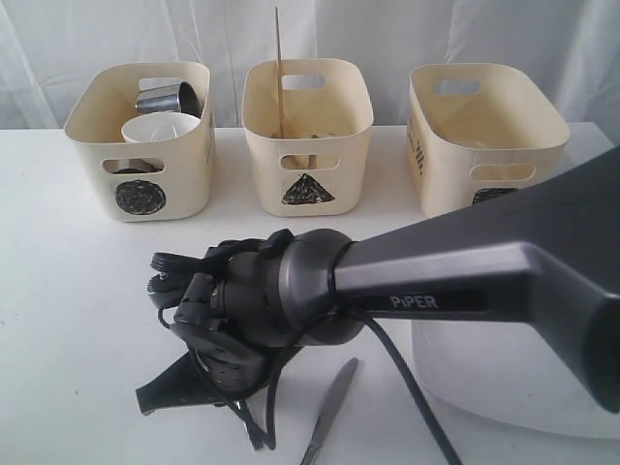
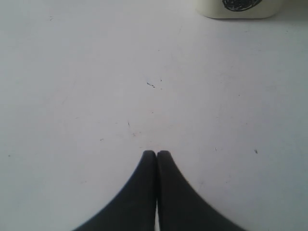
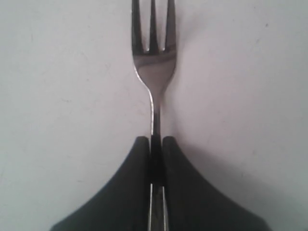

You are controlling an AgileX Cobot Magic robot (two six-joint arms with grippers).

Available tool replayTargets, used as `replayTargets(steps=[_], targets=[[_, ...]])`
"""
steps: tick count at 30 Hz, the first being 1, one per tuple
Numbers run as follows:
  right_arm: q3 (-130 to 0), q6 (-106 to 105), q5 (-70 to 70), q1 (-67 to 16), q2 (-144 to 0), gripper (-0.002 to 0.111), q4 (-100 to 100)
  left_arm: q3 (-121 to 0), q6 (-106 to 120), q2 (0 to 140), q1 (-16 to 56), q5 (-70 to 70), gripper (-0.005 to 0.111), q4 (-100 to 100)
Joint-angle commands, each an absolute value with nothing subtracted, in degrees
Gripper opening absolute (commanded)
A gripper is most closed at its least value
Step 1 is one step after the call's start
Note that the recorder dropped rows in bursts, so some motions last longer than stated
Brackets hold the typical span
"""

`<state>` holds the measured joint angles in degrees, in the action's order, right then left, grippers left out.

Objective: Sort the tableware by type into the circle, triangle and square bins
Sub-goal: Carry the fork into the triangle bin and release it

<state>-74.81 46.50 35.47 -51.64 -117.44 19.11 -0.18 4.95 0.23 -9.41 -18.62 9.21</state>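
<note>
The fork (image 3: 153, 72) is seen in the right wrist view with its thin handle pinched between the two fingers of the right end effector (image 3: 155, 144). The fingers are drawn almost together on the handle, and the tines point away toward the top of that frame. The fork is set against the bare worktop (image 1: 68, 339); whether it has been lifted clear cannot be told. In the exterior view it is partly hidden behind the end effector at lower left of centre.

The left end effector (image 2: 156, 154) is fully closed on nothing, above bare worktop.

Several risks are judged from here. The handle is narrow and smooth, so the fork could swivel or slide out of the pinch once raised. The fingertips could be dragged across the worktop if the lift is begun too low. The upright chopstick (image 1: 279, 68) could be struck if the fork is carried to the triangle bin (image 1: 262, 165), judged to be its place since a chopstick is there.

Counted in the exterior view:
- Three bins across the top of the frame: the circle bin (image 1: 92, 145) at upper left, the triangle bin at upper centre, the square bin (image 1: 441, 165) at upper right.
- One steel mug (image 1: 167, 97) and one white bowl (image 1: 155, 128) made out in the circle bin.
- One chopstick seen clearly.
- One knife (image 1: 331, 407) at bottom centre.
- One white plate (image 1: 504, 397) at lower right, under the arm.
- One fork.
</note>
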Motion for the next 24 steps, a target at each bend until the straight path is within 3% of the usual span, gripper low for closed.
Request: replayTargets(steps=[1,10,20,24], targets=[[-74.8,46.26,30.06,-51.28,-116.03,0.0,20.23,0.0,4.94,0.0,-9.68,-20.08,0.0,9.76],[-74.8,53.16,24.98,-49.9,-101.95,0.0,38.33,0.0,4.94,0.0,-9.68,-20.08,0.0,9.76],[-74.8,101.54,26.57,-38.8,-98.97,0.0,97.84,0.0,4.94,0.0,-9.68,-20.08,0.0,9.76],[-76.0,115.66,34.07,-35.33,-101.41,0.0,99.95,0.0,4.94,0.0,-9.68,-20.08,0.0,9.76]])
